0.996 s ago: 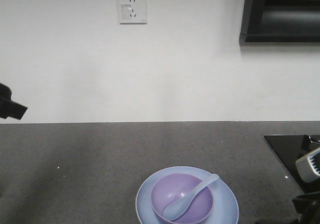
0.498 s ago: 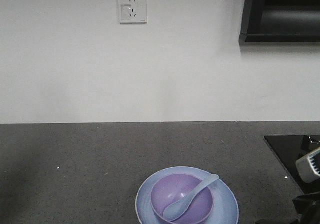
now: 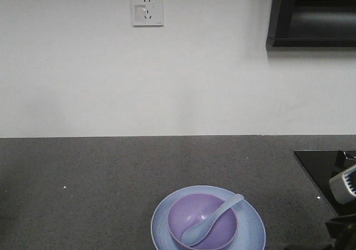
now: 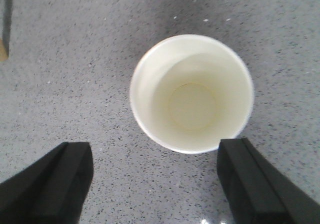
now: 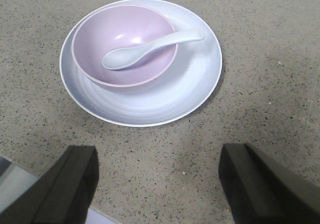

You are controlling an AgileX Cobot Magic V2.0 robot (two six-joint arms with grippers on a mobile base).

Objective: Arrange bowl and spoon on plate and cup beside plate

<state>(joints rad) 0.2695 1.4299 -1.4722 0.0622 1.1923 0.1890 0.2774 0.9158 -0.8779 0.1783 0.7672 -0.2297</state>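
The left gripper (image 4: 155, 151) stands wide open and holds nothing. Only the tips of its two dark fingers (image 4: 50, 184) show; the rest is cut off by the lower frame edge. The cup (image 4: 192, 94) stands upright on the grey speckled surface (image 4: 75, 84) just ahead of the gripper, between the lines of its fingers. It is seen from straight above, so the white inside and rim show and the outer wall is all but hidden. Its near rim comes close to the right-hand finger; whether they touch cannot be told. A dark strip (image 4: 6, 14) in the far left corner is cropped and unreadable.

The right gripper (image 5: 159, 154) is also spread wide with nothing in it, only its fingertips showing. Ahead of it, and apart from it, lies the plate (image 5: 200, 94). The bowl (image 5: 100, 34) sits toward the plate's left and hides the part beneath it. The spoon (image 5: 150, 47) lies in the bowl, scoop inside, handle over the right rim. In the front view the plate's near edge is cut off, and at the far right a black panel (image 3: 320, 172) and a white ribbed part (image 3: 342, 186) are cropped.
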